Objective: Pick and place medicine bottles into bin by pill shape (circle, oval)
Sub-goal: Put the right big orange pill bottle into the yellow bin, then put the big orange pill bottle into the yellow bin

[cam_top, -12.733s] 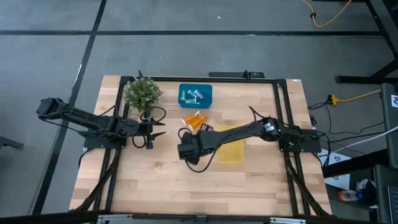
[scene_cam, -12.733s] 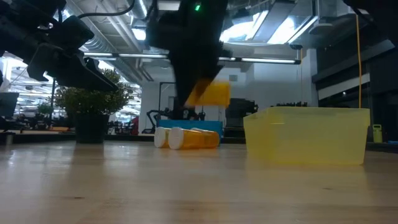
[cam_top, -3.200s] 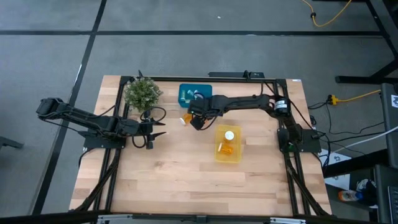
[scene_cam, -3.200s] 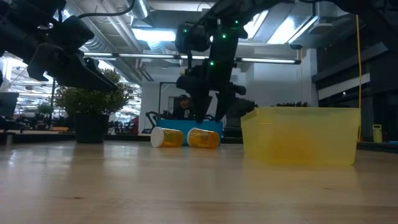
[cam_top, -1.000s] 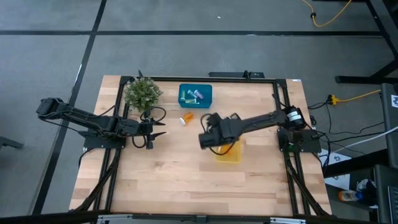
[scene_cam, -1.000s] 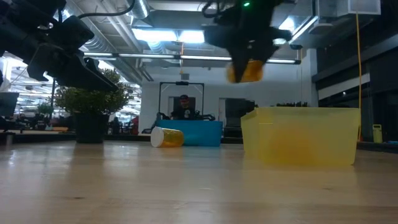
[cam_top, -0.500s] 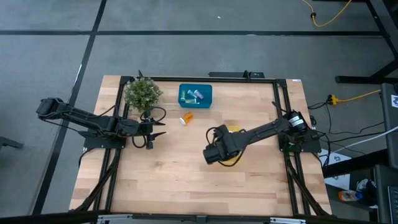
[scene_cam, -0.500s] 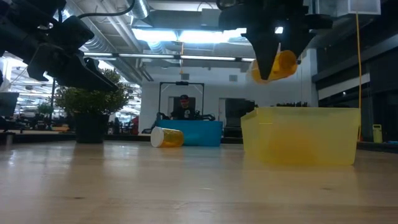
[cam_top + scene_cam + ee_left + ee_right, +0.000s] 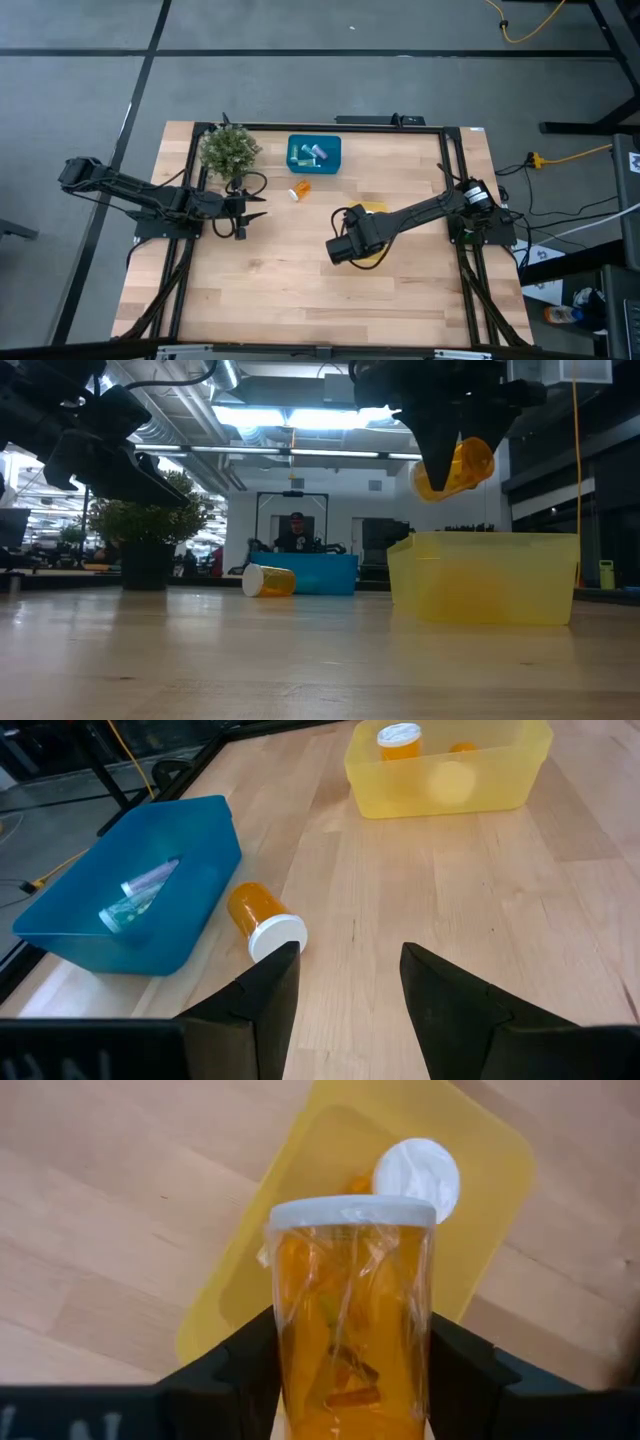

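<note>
My right gripper [image 9: 447,452] is shut on an orange medicine bottle [image 9: 350,1330] with a white cap [image 9: 350,1211], high above the yellow bin [image 9: 485,575]. The gripper itself hides the bottle in the high view [image 9: 346,248]. A second orange bottle stands in that bin, its white cap [image 9: 416,1178] up. A third orange bottle [image 9: 263,920] lies on its side on the table beside the blue bin [image 9: 130,890], which holds pale bottles. My left gripper [image 9: 345,965] waits open at the table's left [image 9: 262,207], pointing at the lying bottle. My right gripper pinches the bottle's body [image 9: 292,1380] between its two fingers [image 9: 235,1375], one on each side. The fingers come from above, pointing steeply down. The bottle is lifted clear over the yellow bin and tilted, its cap end [image 9: 425,487] lower.
A potted plant [image 9: 229,150] stands at the far left of the table, next to the blue bin [image 9: 315,152]. Bare wood lies along the near half of the table. A person shows in the room behind the table.
My right gripper has carried the orange bottle from the blue bin's side of the yellow bin to above the bin. Its wrist has rolled and the bottle has tipped to a slant. It stays lifted clear.
</note>
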